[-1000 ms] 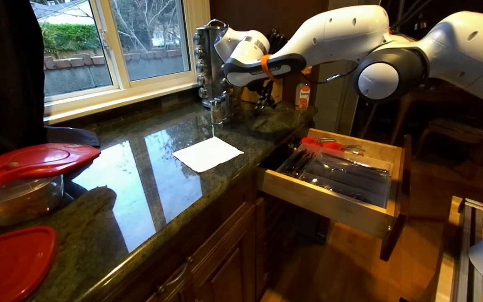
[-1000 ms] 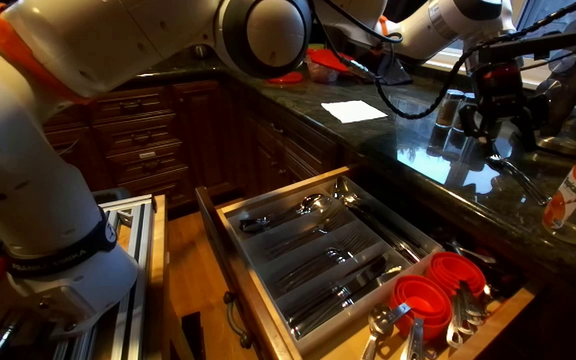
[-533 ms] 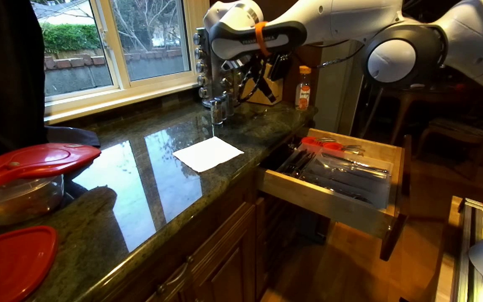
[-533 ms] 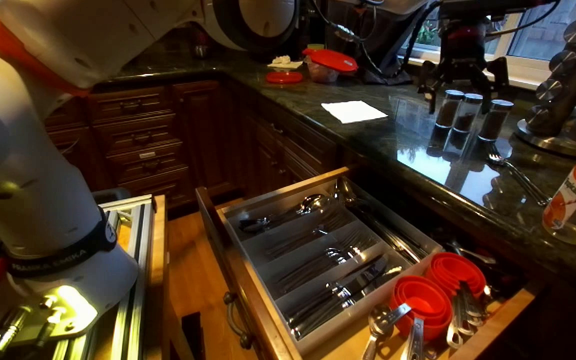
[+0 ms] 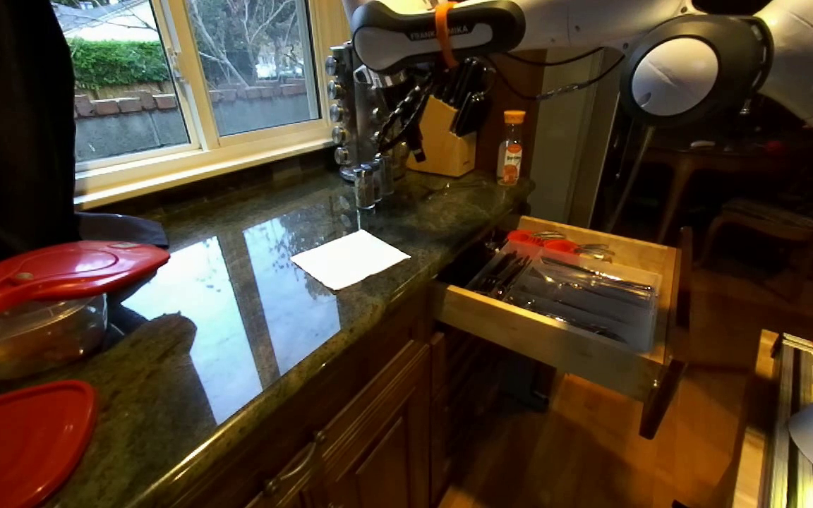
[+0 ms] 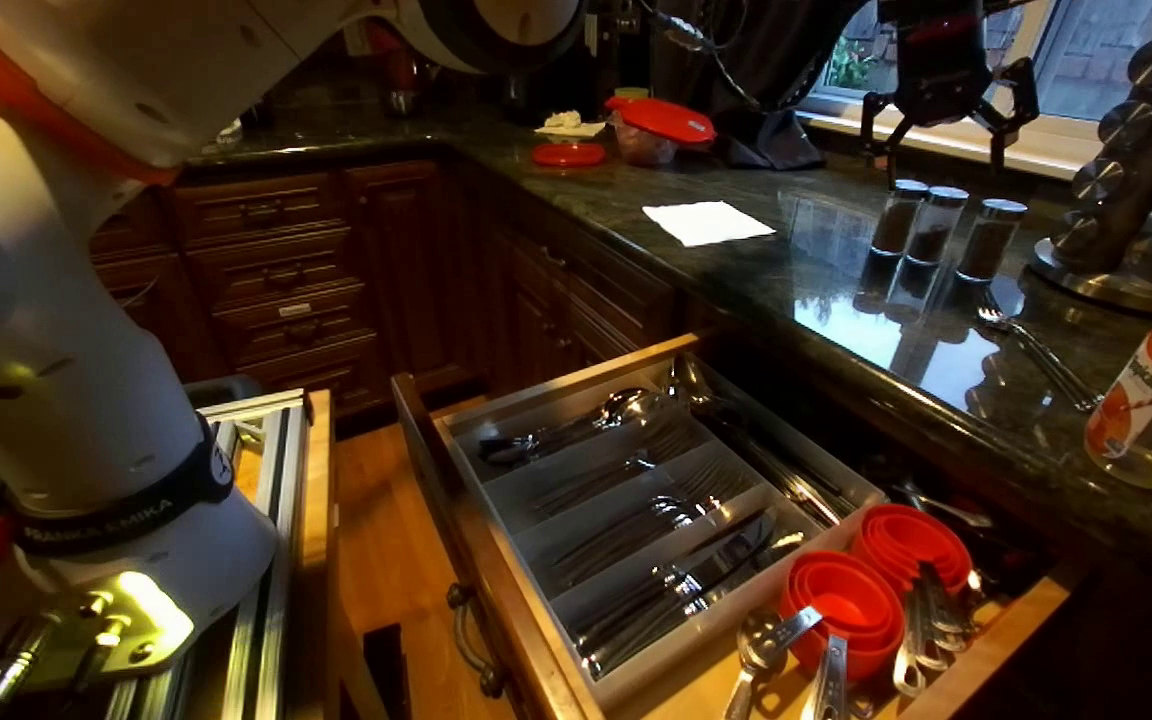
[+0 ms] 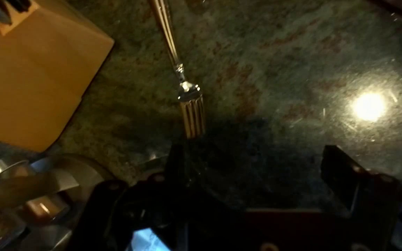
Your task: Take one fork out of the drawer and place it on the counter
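The gripper [image 7: 253, 153] is spread wide w/ nothing in its grasp, over the counter [image 7: 239, 52]; the fork [image 7: 180, 70] lies there on the polished stone, nr the Tropicana bottle [image 6: 1136, 400] and out of the drawer [image 5: 555, 344]. Should handle light & stiff, hard to damage, but slick metal on slick stone will prob. skid or spin if nudged. Best hold: mid-handle, approx. at the balance pt. Handle end's cut off at top of wrist view; tine tips are dim & blurry there; in an exterior view the gripper's hard to make out under the arm [image 5: 590, 28].
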